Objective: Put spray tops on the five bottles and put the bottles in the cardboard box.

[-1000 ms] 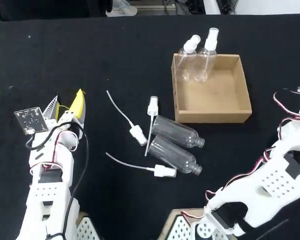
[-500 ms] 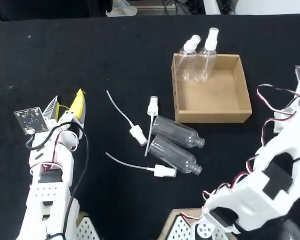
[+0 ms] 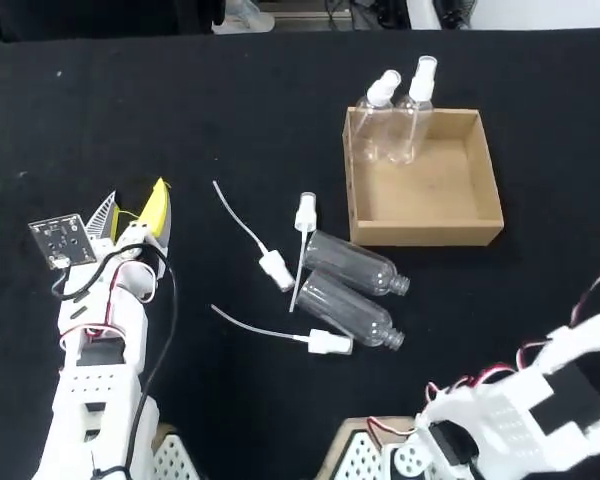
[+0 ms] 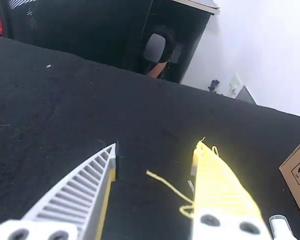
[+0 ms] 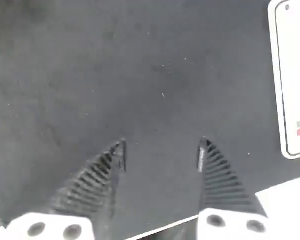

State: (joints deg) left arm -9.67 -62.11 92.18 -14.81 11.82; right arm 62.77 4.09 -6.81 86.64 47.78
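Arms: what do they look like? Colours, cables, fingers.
Both white printed shells. Left arm: looped black cable, red-white wires, small circuit board; left gripper has one white ribbed finger, one yellow. Right arm: black motor blocks, perforated plate, red-white wires; right gripper has dark ribbed fingers.

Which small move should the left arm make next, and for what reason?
Probably the left hand, open and empty, should move toward the nearest spray top. Two bottles lie uncapped beside the cardboard box, and loose tops lie between them and this hand.
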